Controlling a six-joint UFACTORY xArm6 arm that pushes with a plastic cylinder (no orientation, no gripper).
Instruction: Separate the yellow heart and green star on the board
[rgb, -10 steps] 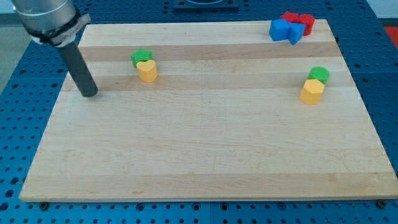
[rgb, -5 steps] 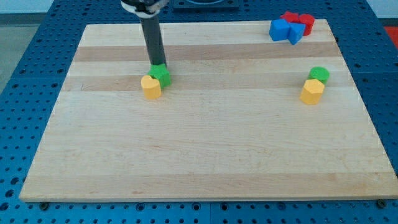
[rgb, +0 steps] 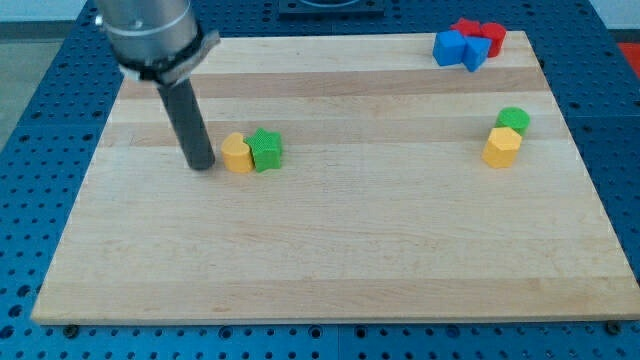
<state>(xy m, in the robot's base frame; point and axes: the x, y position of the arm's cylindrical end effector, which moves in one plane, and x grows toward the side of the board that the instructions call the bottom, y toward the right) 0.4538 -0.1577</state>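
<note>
Tip (rgb: 201, 165): moved to left-edge side, just beside yellow heart (rgb: 236, 154).
Green star (rgb: 266, 149): shifted, touching heart; unseparated.
Pincer: none, cannot tell.

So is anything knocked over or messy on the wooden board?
Nothing is spilled or broken. The only thing that stands out: the yellow heart block and the green star block sit pressed together, not separated. My tip stands just to the view's left of the heart.

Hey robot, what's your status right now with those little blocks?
My tip down on the board, just left of the yellow heart. Heart and green star touching, not separated. Nothing in the way.
</note>
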